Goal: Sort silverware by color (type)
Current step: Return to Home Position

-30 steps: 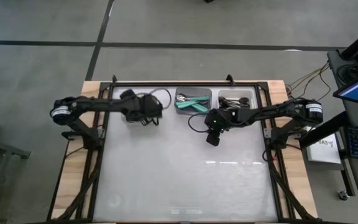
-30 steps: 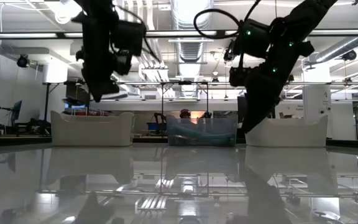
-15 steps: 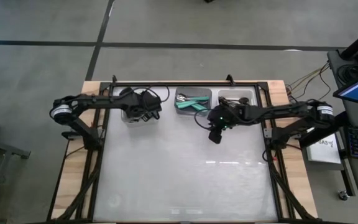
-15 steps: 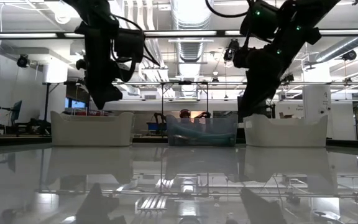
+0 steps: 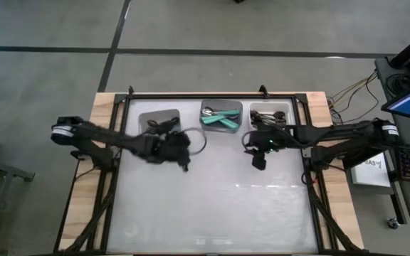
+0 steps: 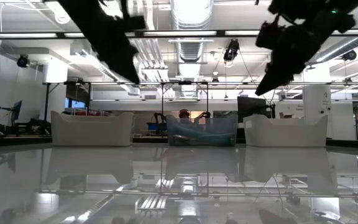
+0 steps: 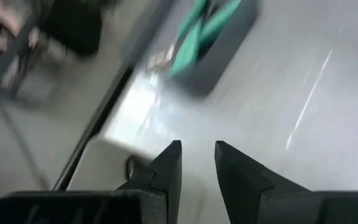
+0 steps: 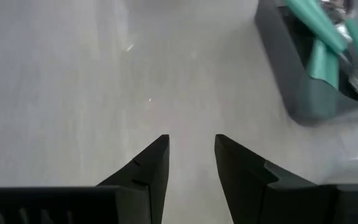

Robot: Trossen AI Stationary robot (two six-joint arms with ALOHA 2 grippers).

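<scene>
Three small bins stand in a row along the table's far edge. Teal-handled spoons (image 5: 219, 119) lie in the middle bin (image 5: 223, 109) and also show in the left wrist view (image 7: 202, 30) and the right wrist view (image 8: 321, 55). Dark spoons (image 5: 267, 114) lie in the right bin (image 5: 287, 110). My left gripper (image 5: 186, 163) hovers over bare table, nearer than the left bin (image 5: 159, 116), open with nothing between its fingers (image 7: 197, 152). My right gripper (image 5: 260, 163) hovers nearer than the right bin, open and empty (image 8: 191, 146).
The glossy white tabletop (image 5: 212, 206) stretches from the bins to the near edge. A dark frame rail (image 5: 212, 94) runs behind the bins. In the low view the three bins (image 6: 202, 129) stand in line at the far side, with both arms high above the surface.
My left gripper has swung from over the left bin toward the table's right and near edges and tipped from pointing down to slanting forward. My right gripper has risen and drawn back toward the table's right edge.
</scene>
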